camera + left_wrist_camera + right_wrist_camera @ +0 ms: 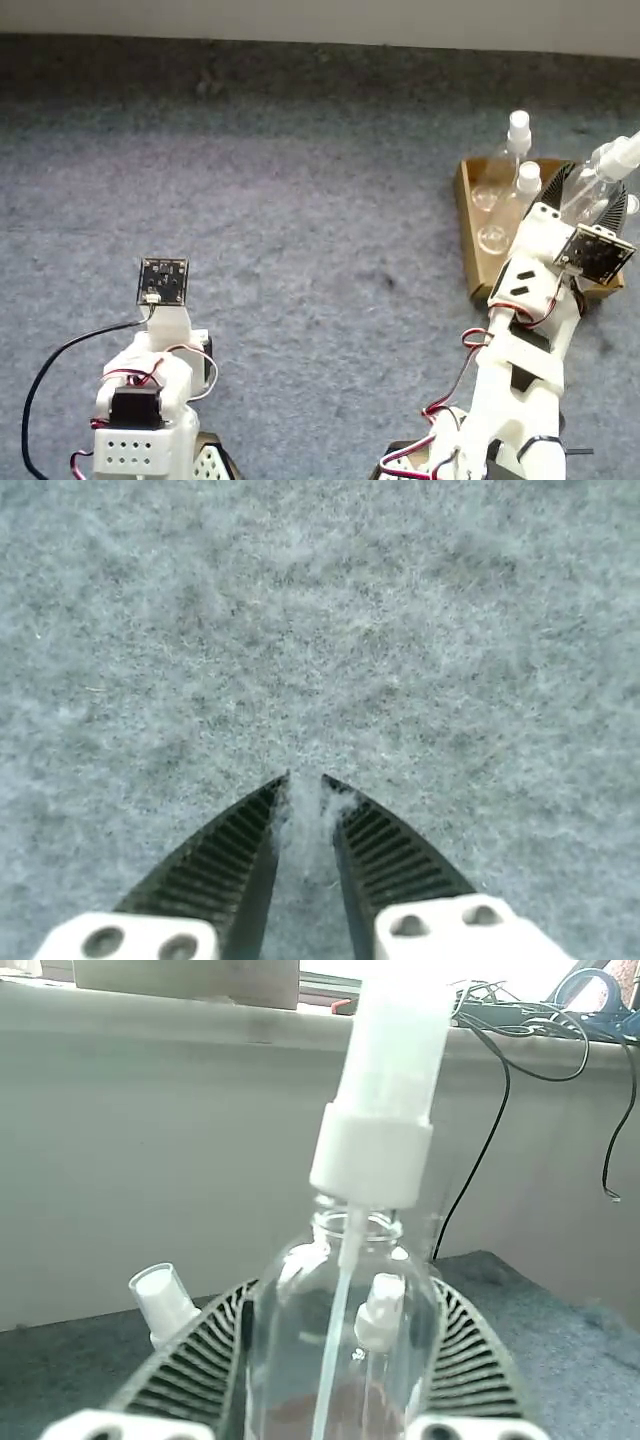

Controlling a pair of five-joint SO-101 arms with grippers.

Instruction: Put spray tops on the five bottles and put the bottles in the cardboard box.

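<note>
My right gripper [588,192] is shut on a clear bottle [592,185] held above the cardboard box [470,215] at the right of the table. In the right wrist view that bottle [300,1360] stands between the ribbed fingers [195,1360], and its white spray top [372,1150] sits loosely on the neck, slightly tilted, with the tube hanging inside. Other clear bottles with white spray tops [518,128] [527,180] lean in the box. My left gripper [305,780] points down at the grey carpet at the near left, fingers almost together with nothing between them.
Grey carpet [300,200] covers the table, with open room in the middle and at the left. A pale wall runs along the far edge [320,25]. Cables hang over a ledge [520,1030] behind the box. Another white spray top [160,1295] shows beside the right gripper's finger.
</note>
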